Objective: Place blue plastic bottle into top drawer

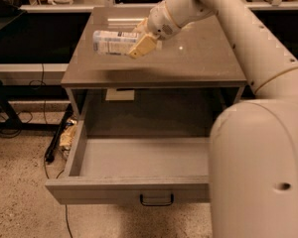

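Camera view, the only view on record.

1. Pincer (135, 39): located over the left rear part of the counter (198, 58), at the end of the white arm (223, 14), which reaches in from the right. Its pale yellowish fingers (140, 47) are closed on the blue plastic bottle (111, 42), gripping it at its right-hand end.

2. Blue plastic bottle: held lying on its side, long axis roughly parallel to the counter's front edge, with most of its body projecting to the left of the pincer. A soft dark shadow (109, 74) lies on the counter surface below it, nearer the front edge, and the bottle appears clear of the surface. It is over the counter, not over the drawer opening.

3. Top drawer (77, 152): pulled well out toward the camera, directly beneath the counter's front edge. The flat front panel (99, 191) faces the viewer, with the dark metal handle (156, 200) at its lower middle. The right portion of the drawer is hidden behind the arm's large lower segment (260, 172).

4. Surroundings: a pale label (120, 94) sits on the back of the recess above the drawer. Dark cables (53, 145) run over the speckled floor (20, 202) to the left of the drawer.
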`<state>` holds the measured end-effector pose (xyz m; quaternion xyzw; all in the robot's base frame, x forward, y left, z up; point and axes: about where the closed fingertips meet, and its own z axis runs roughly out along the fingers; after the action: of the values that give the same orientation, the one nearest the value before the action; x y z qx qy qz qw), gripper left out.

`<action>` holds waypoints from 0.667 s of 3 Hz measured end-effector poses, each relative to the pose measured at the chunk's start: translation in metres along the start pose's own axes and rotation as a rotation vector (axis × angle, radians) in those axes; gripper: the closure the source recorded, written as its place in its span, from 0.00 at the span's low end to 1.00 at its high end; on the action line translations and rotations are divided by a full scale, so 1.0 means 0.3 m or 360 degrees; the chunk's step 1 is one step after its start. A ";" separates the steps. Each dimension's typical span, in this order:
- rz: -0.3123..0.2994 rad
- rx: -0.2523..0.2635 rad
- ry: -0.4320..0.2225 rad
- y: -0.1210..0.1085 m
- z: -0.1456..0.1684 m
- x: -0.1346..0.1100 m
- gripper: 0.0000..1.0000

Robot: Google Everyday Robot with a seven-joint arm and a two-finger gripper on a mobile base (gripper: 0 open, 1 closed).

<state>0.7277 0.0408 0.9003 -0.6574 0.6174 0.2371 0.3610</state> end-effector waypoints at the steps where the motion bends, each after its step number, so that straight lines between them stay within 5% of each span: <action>1: 0.0011 -0.0168 0.0026 0.225 -0.130 0.063 1.00; 2: 0.0012 -0.0163 0.0021 0.208 -0.103 0.059 1.00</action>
<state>0.6644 0.0072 0.8950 -0.6744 0.6093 0.2653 0.3218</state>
